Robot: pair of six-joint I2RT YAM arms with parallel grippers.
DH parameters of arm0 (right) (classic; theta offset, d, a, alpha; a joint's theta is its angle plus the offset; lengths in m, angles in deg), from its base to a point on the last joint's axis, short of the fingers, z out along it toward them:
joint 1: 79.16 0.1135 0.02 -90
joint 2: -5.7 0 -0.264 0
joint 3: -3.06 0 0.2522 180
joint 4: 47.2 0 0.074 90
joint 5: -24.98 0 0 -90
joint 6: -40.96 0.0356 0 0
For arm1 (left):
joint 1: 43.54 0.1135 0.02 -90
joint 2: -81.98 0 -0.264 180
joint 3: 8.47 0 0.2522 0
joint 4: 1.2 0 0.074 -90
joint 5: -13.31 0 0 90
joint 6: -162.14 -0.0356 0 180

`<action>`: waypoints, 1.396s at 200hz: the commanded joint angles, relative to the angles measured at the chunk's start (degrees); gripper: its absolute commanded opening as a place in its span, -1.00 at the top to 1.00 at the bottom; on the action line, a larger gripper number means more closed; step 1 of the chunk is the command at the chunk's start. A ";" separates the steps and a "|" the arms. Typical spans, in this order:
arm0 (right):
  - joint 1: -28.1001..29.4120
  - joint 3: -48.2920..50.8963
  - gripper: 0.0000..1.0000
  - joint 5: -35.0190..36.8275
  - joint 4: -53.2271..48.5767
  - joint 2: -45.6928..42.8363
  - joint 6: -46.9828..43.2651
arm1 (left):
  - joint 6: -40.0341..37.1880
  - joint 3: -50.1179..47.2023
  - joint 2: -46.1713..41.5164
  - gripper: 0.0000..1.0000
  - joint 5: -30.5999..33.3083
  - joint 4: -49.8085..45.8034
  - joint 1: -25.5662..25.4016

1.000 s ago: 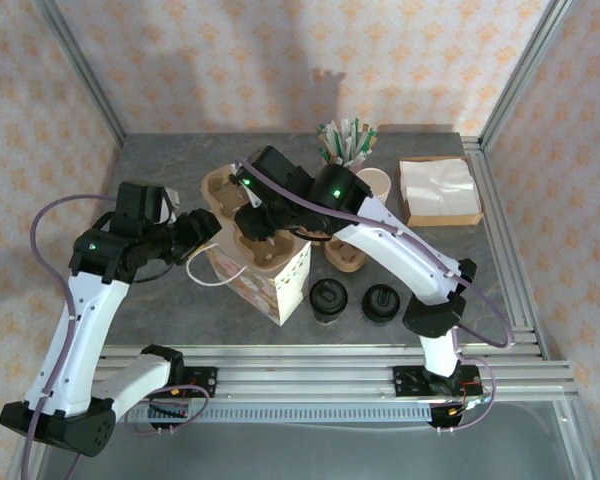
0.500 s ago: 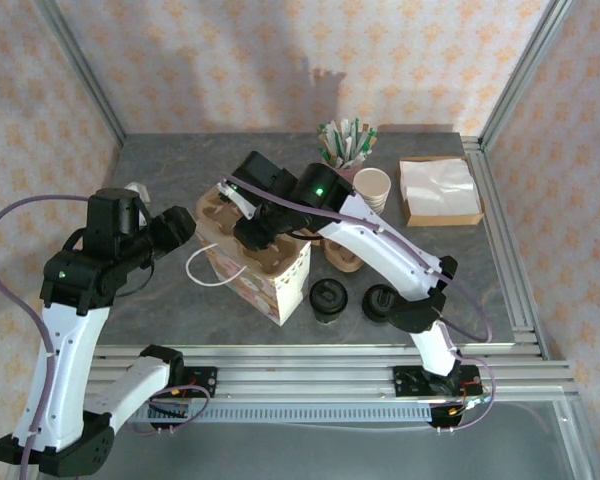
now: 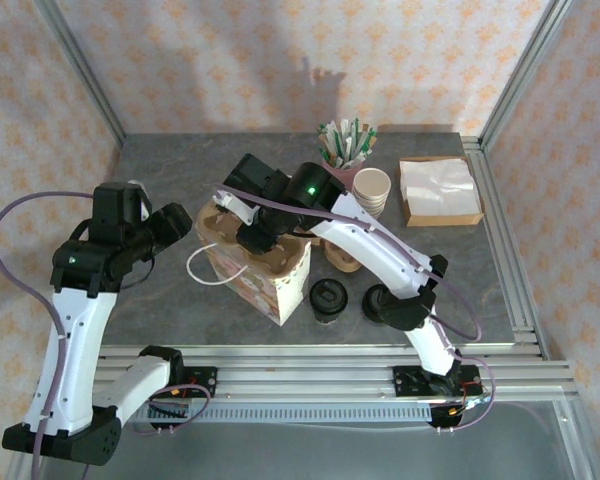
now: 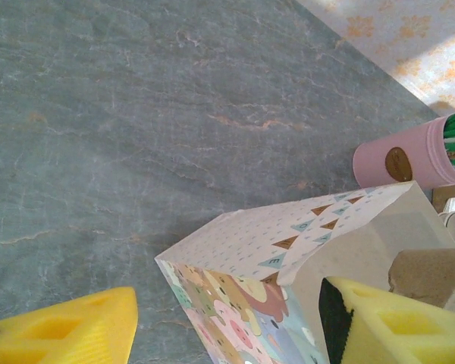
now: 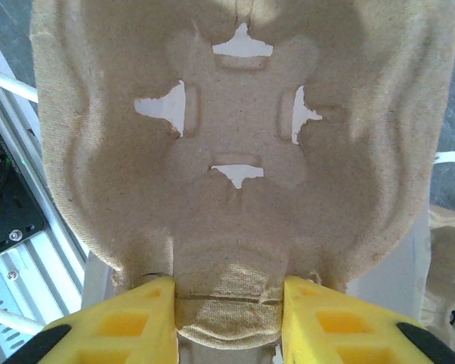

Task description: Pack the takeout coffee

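At frame centre, the right claw grips the pulp carrier over the bag; the left claw has backed off, open and empty. The takeout coffee waits lower centre on the table.

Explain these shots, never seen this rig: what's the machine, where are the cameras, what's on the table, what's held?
Two robot arms bolted at the near edge of a table. One picture looks down from above and behind them; the other two come from a camera on each wrist. The right gripper is clamped on the edge of a cardboard cup tray, over a paper bag. The left gripper is open beside the bag, holding nothing. Also there: two lidded coffees, stacked paper cups, a pink cup of sticks, napkins.
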 commanded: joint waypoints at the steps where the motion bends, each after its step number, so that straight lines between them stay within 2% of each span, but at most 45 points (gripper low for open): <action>1: -0.87 -2.13 0.32 -0.61 -0.52 0.73 -1.73 | -0.83 -0.96 0.25 -0.31 -0.27 1.62 0.90; 71: -1.07 -3.59 0.34 -0.44 3.65 -0.42 -0.17 | -0.58 -2.32 0.45 -0.29 0.49 2.45 1.39; 112: -1.16 -1.11 0.34 1.65 5.42 -0.35 0.07 | -0.47 -2.86 0.18 -0.29 0.77 2.59 1.49; 173: -1.45 0.18 0.34 0.84 7.03 0.58 0.29 | -0.51 -3.38 -0.19 -0.28 1.36 2.16 1.55; 279: -1.77 4.46 0.35 1.13 3.68 -0.29 2.62 | -0.93 -3.34 -0.08 -0.23 2.37 1.96 1.55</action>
